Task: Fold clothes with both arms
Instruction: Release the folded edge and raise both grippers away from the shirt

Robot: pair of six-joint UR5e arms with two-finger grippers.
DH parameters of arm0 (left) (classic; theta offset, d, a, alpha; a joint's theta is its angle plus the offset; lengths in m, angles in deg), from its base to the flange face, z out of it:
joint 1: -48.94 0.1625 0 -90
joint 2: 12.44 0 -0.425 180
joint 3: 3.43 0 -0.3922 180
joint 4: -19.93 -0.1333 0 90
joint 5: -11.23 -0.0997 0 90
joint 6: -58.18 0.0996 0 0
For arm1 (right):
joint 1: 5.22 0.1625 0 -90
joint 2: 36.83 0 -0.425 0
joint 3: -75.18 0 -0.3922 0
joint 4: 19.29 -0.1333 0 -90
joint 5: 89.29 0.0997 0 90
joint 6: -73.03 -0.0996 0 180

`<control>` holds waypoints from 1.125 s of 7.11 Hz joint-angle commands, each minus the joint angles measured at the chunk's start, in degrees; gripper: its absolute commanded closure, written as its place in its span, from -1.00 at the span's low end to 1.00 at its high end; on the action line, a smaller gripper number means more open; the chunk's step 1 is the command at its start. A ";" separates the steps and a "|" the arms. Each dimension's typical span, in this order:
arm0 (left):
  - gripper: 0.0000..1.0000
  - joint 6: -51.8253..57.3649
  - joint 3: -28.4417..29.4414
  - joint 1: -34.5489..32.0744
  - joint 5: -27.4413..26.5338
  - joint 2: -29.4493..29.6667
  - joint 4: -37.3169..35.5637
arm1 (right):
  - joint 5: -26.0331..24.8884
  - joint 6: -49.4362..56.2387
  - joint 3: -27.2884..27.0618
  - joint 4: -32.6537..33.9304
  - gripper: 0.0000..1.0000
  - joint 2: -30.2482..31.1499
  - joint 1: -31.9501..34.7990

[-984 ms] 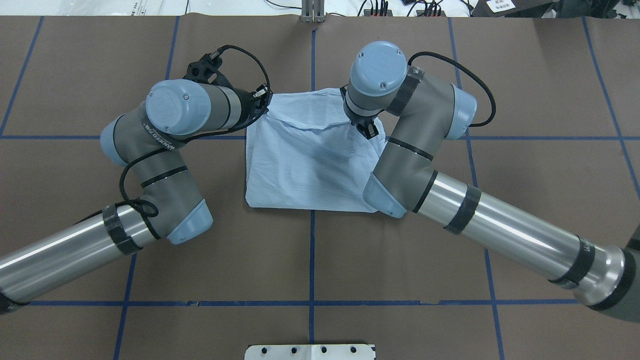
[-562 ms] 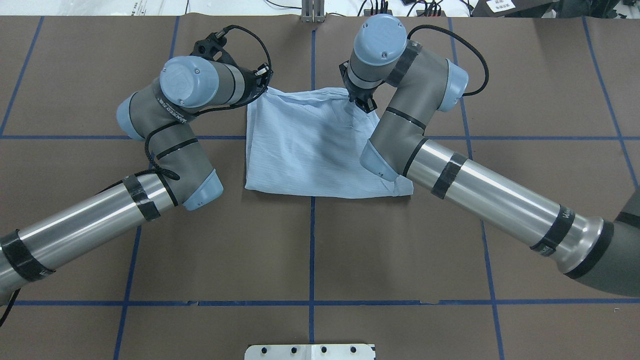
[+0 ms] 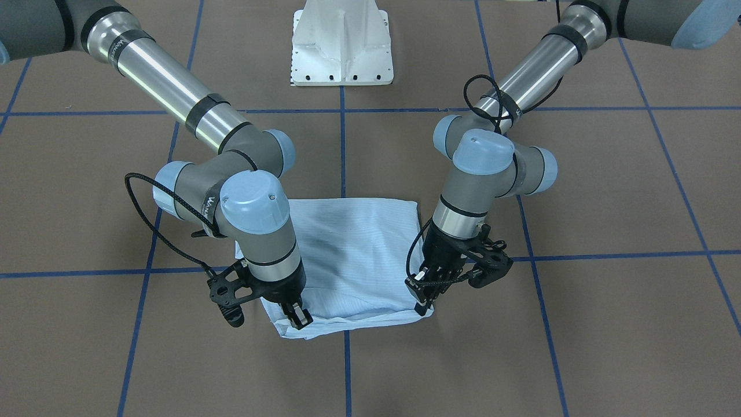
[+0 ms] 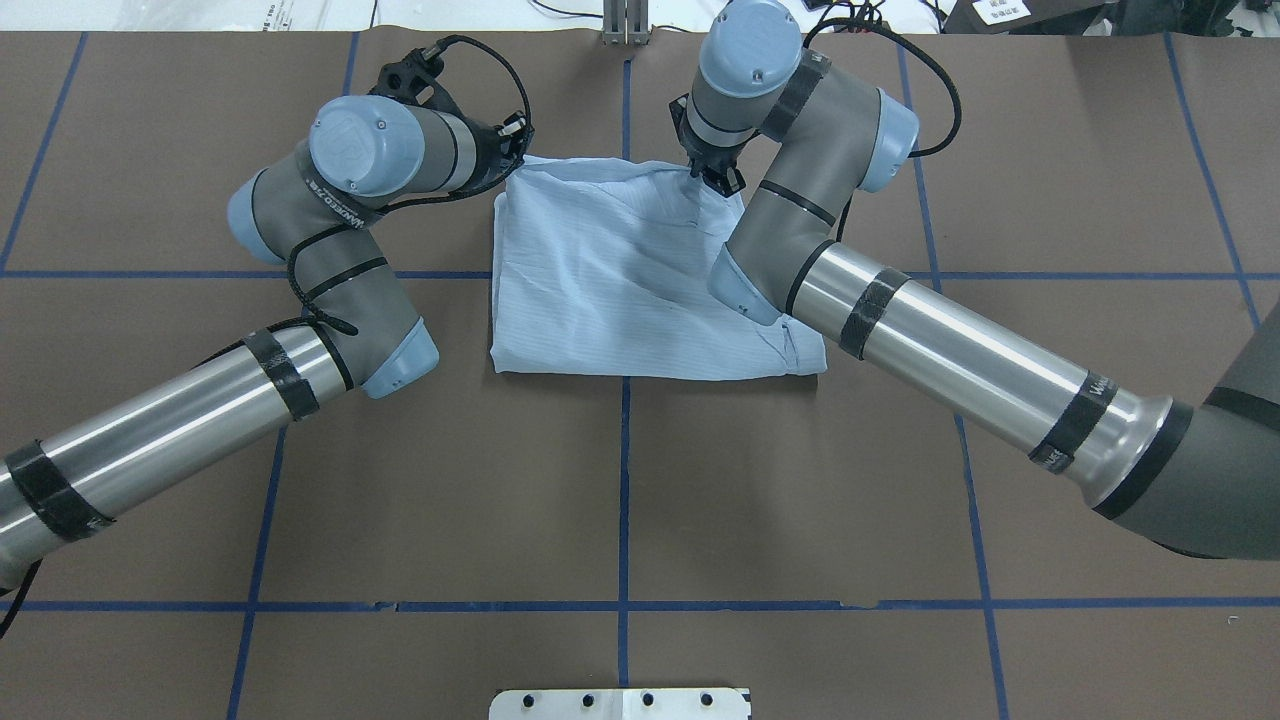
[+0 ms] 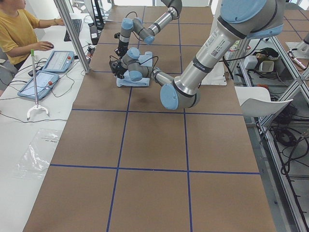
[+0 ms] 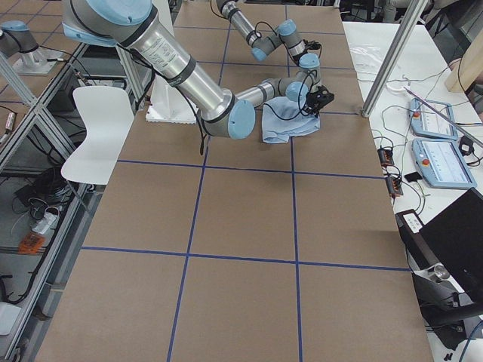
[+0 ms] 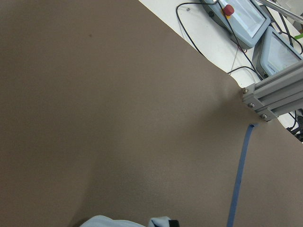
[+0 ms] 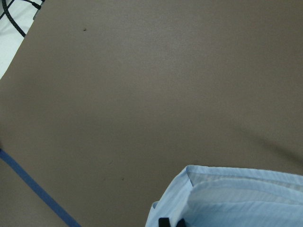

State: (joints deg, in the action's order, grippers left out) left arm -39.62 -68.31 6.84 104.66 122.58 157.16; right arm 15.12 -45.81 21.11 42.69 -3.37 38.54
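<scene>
- The shirt [image 4: 630,290] lies on the brown table [image 4: 620,500], astride the centre blue line [image 4: 623,480] on the side far from the robot's base. You see it already reduced to a compact, many-layered rectangle with no sleeve or collar spread out.
- The left gripper [image 4: 515,150] sits at one far corner of the shirt, its fingers pressed together on the cloth edge, as far as the front view shows.
- The right gripper [image 4: 715,178] pinches the other far corner in the same way. The edge between the two runs slightly raised and rippled.
- Judged from this layout, most folds are done.
- What is left appears to be setting the far edge down flat, releasing both corners and perhaps one last fold. The near right corner [image 4: 800,355] juts out and looks untidy.
</scene>
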 commanded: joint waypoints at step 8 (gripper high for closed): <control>-0.29 66.03 -6.41 -28.32 29.05 -19.15 1.30 | 22.09 71.16 -5.61 2.24 -1.00 22.50 26.58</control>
State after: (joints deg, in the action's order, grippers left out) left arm 9.93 -74.13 -14.11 127.51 107.50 159.06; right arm 30.27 8.84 16.82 43.08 13.94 57.90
